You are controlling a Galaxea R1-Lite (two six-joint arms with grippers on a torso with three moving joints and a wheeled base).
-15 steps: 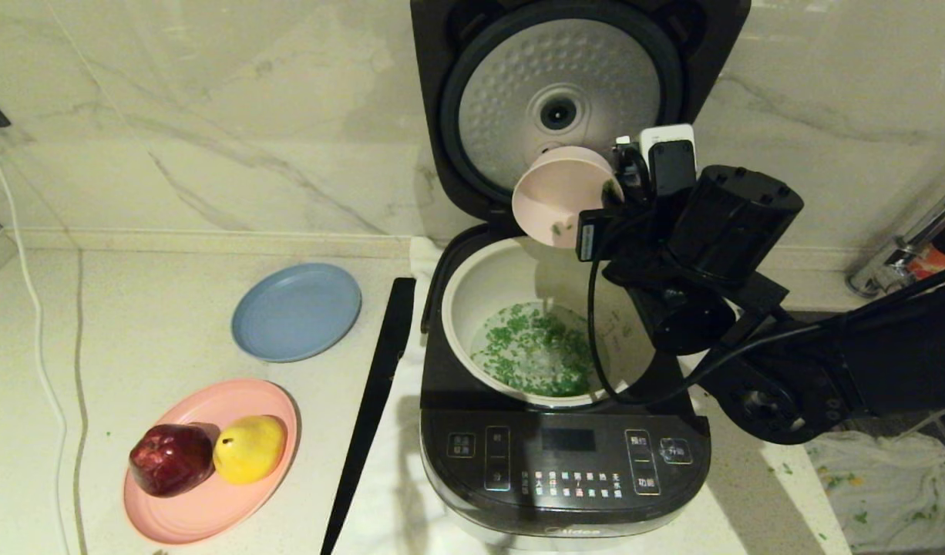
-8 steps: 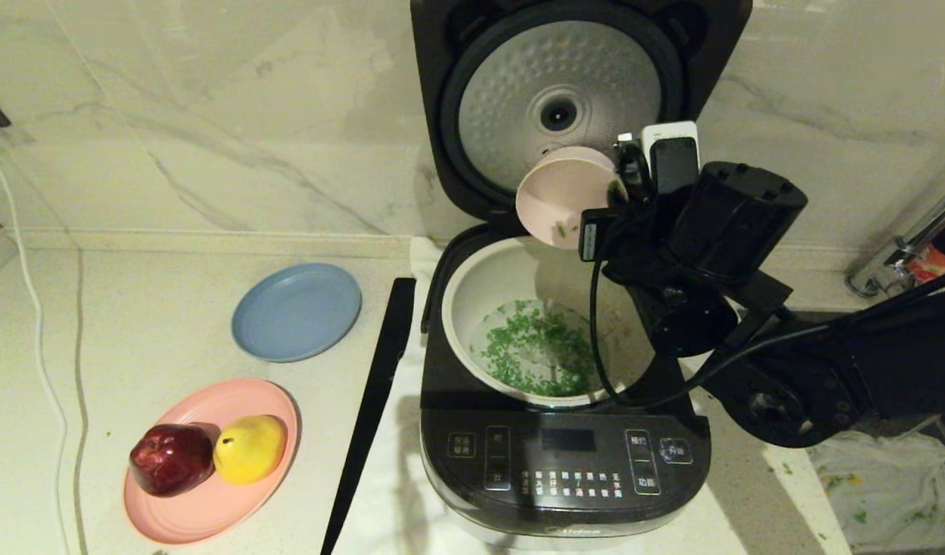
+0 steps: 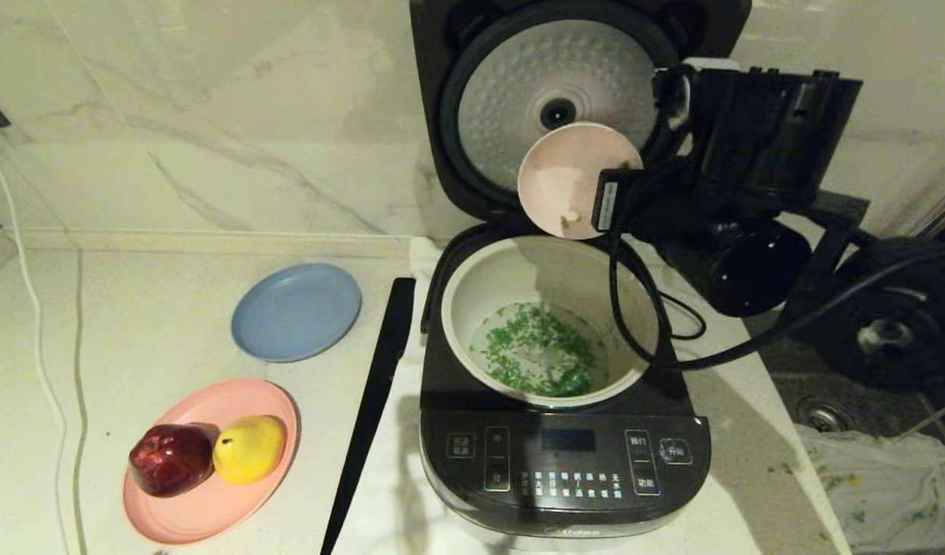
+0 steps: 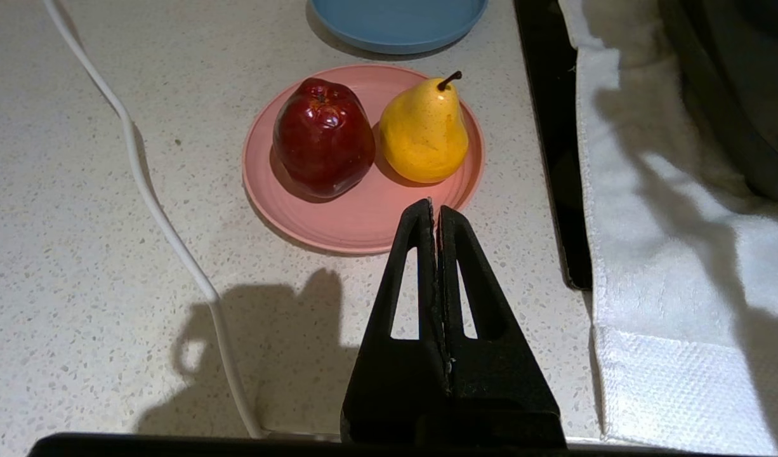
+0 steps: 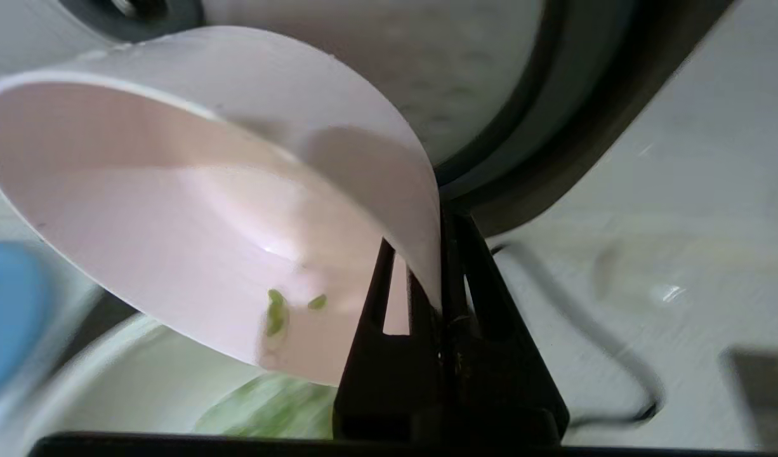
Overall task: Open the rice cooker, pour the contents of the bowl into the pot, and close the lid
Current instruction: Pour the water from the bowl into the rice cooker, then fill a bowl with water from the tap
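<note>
Two plates [image 3: 296, 311] on speckled counter [image 3: 149, 324]; right jaws clamped on bowl [image 3: 569, 179], left jaws together.

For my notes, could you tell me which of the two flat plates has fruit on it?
The flat pink plate, carrying a red apple and yellow pear; the blue plate holds nothing.

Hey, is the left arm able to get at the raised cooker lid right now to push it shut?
Probably not yet. The right gripper holds the tilted bowl directly in front of the open lid, above the pot. The left gripper is shut above the counter near the pink plate.
</note>
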